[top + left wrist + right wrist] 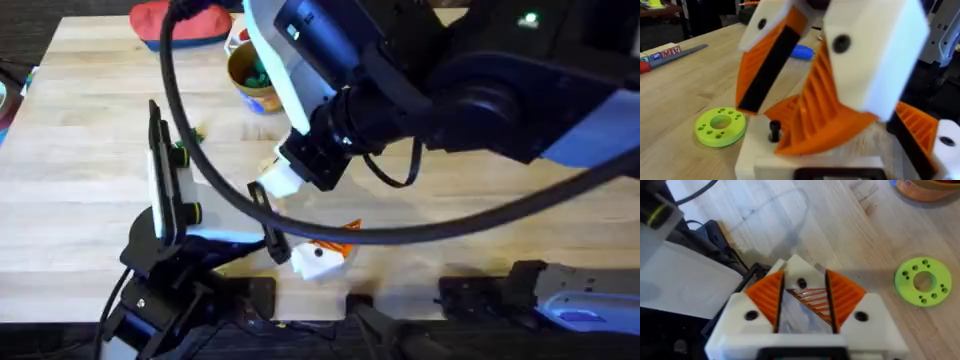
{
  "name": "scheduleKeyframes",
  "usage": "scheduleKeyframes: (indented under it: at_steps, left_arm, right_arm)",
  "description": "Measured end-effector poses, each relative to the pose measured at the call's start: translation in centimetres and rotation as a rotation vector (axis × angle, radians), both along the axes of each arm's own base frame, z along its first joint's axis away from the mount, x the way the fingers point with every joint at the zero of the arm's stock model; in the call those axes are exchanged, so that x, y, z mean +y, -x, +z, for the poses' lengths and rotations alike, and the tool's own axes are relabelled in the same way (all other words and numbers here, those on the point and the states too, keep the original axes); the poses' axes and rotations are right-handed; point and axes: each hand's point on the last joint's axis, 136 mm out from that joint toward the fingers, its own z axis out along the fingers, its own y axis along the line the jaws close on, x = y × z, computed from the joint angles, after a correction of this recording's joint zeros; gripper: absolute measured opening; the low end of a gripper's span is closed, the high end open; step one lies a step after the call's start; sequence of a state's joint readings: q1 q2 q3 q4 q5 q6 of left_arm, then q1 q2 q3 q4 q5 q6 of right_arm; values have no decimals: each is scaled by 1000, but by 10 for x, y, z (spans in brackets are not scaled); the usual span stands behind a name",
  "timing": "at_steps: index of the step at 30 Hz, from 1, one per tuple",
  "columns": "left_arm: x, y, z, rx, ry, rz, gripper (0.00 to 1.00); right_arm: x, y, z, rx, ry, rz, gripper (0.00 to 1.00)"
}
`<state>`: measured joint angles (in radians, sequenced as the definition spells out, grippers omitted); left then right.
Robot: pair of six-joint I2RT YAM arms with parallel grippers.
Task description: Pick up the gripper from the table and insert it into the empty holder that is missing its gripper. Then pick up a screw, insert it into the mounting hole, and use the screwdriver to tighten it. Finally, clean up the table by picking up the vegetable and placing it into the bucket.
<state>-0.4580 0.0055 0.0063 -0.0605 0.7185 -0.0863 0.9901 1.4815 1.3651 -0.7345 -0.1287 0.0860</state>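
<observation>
Far left of the left wrist view, flat on the pale wood-grain bench (670, 100): a thin red-handled tool (685, 51) with a grey shaft. Right of that, a lime-green disc (720, 126), matte plastic, ringed with small holes round a larger centre hole. Next along, the holder (752, 152): plain white, smooth, blocky, with a small black screw (774, 131) standing upright in it, head well proud. Touching the holder on its right, the gripper (810, 125): an orange plastic wedge with a ribbed face. Behind, in the upper middle of the frame, the screwdriver (802, 51), bright blue and rounded, lying on the bench well apart from either pincer.

Judged from that: gripper seated or very nearly so, screw placed but probably not driven home, tightening with the blue tool left to do.

Upper left of centre in the overhead view, the bucket (255, 78): round, golden-tan, something green inside. Too blurred to say whether that is the vegetable, so clean-up unconfirmed. Right and lower, the right pincer (282, 183), close over the holder; wide or narrow, impossible to tell. Lower middle, the left pincer (325, 250), low over the bench at the holder; likewise impossible to tell.
</observation>
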Motion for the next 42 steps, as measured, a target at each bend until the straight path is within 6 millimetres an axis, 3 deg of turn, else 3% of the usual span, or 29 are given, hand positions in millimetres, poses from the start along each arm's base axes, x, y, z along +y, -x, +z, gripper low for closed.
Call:
scheduleKeyframes:
  at_steps: [5, 6, 12, 20, 28, 29, 31, 38, 40, 42]
  left_arm:
    - [0, 0, 0, 0, 0, 0, 987]
    - [0, 0, 0, -1, 0, 0, 987]
    - [0, 0, 0, -1, 0, -1, 986]
    - [0, 0, 0, -1, 0, -2, 986]
    - [0, 0, 0, -1, 0, -3, 988]
    - [0, 0, 0, -1, 0, -3, 991]
    - [0, 0, 0, 0, 0, -3, 980]
    - [0, 0, 0, -2, -1, -3, 741]
    - [0, 0, 0, -3, -1, -3, 525]
    - [0, 1, 0, -4, -1, -4, 204]
  right_arm:
    - [-4, -4, 3, -12, 1, -15, 924]
    - [-5, -4, 6, -17, -4, -18, 971]
    - [-22, 7, 42, -56, -73, -20, 991]
    - [-91, 29, 92, -102, -132, -87, 991]
    - [-169, 80, 94, -62, -73, -124, 991]
    - [-187, 95, 94, -53, -71, -132, 992]
    - [-195, 102, 94, -49, -77, -139, 991]
    - [-206, 117, 81, -9, -76, -141, 991]
    - [-206, 118, 77, 2, -70, -138, 991]
    - [-205, 118, 73, 11, -64, -139, 991]
